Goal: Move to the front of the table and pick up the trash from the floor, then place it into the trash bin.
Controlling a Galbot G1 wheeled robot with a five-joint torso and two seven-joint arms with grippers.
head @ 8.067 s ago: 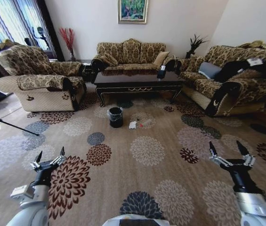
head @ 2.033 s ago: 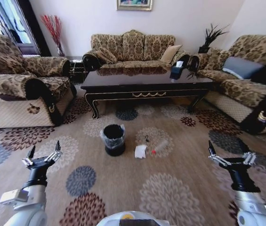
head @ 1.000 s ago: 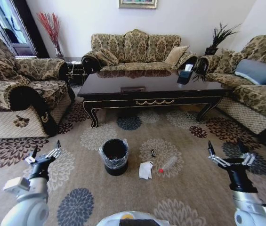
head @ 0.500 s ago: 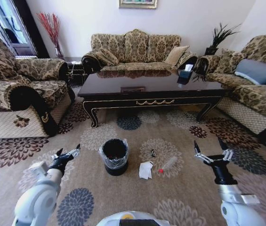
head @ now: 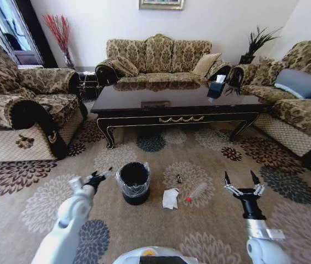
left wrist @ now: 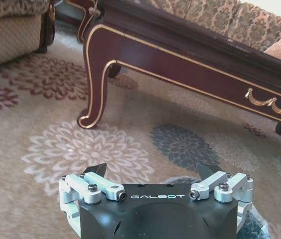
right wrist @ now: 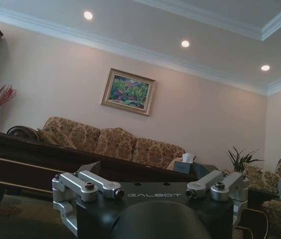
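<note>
Head view looks down on a patterned carpet (head: 161, 220) in front of the long dark coffee table (head: 177, 104), whose gold scroll ornament sits at the middle of its apron. On the floor between robot and table stands the small black trash bin (head: 134, 182) with its plastic liner folded over the rim. Just to the right of the bin lies the crumpled white tissue (head: 170, 198), and beside that the small clear bottle (head: 197, 192) with its red cap pointing toward the robot. A tiny dark scrap (head: 179, 179) rests a little farther toward the table, between bin and bottle.

The left pincer (head: 98, 177) is held out low above the carpet, close to the left side of the bin, its fingers spread apart and grasping nothing. In the left wrist view that pincer (left wrist: 150, 172) faces the table's curved carved leg (left wrist: 98, 79), fingers parted, with a bit of the liner showing below it.

The right pincer (head: 243, 182) hovers above the carpet to the right of the bottle, well apart from it, fingers splayed wide and empty. In the right wrist view its pincer (right wrist: 149, 172) points level toward the sofa (right wrist: 110, 144) and a framed picture (right wrist: 129, 91) on the wall.
</note>
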